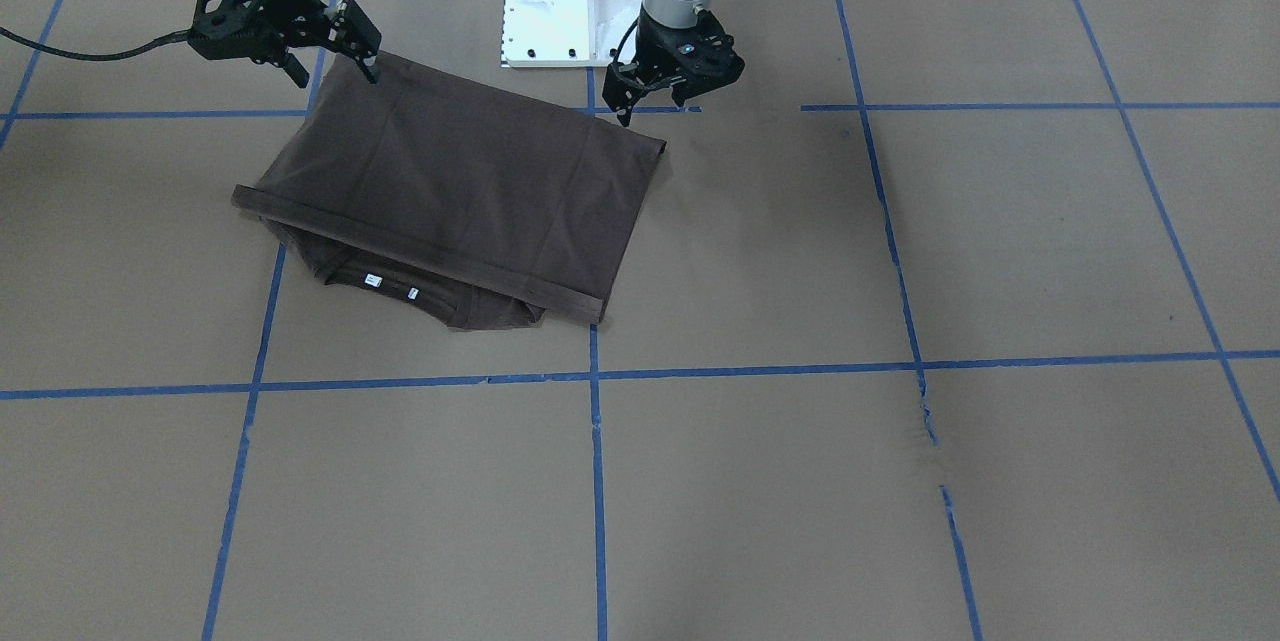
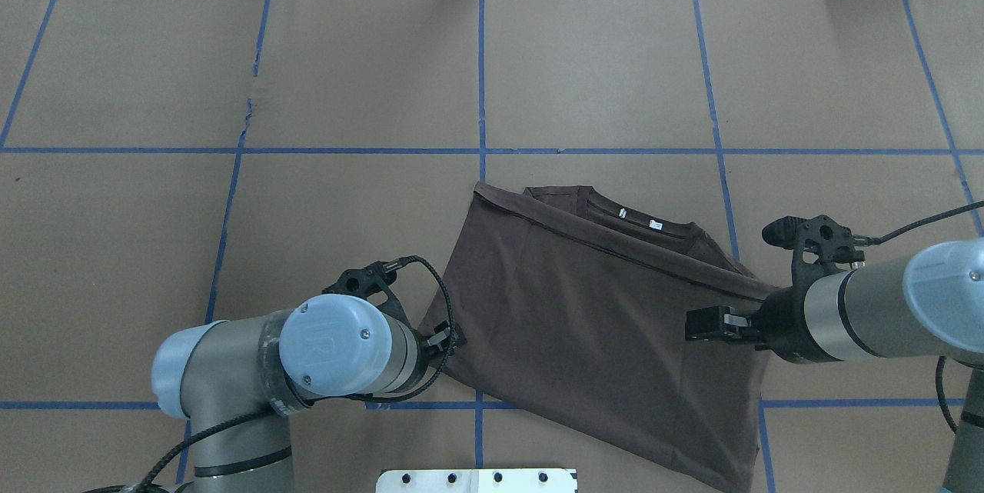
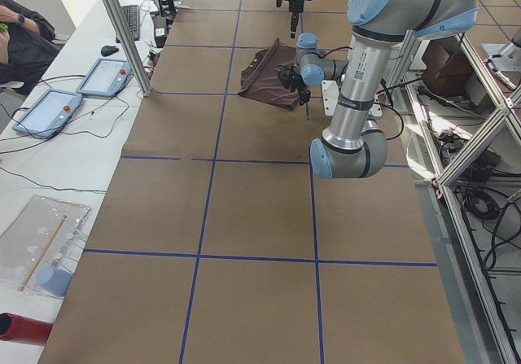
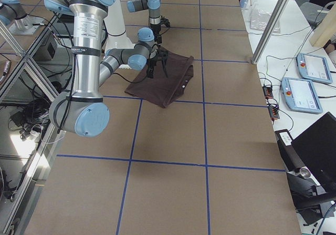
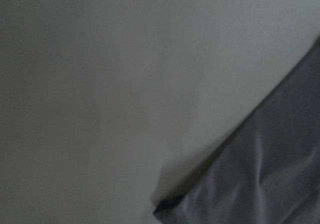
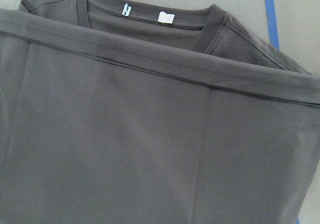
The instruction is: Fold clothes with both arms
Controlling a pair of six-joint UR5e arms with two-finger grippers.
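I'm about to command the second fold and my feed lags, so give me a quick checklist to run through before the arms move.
1. First fold done: ok. The T-shirt lies doubled, with its hem just short of the collar.
2. Left gripper free: ok. It is open beside one robot-side corner and holds nothing.
3. Right gripper clear of cloth: ok. It looks open at the other robot-side corner, above the cloth.
4. Top layer flat: ok. Only faint creases show.
5. Squared to the blue tape lines: not ok. The shirt lies skewed to them.
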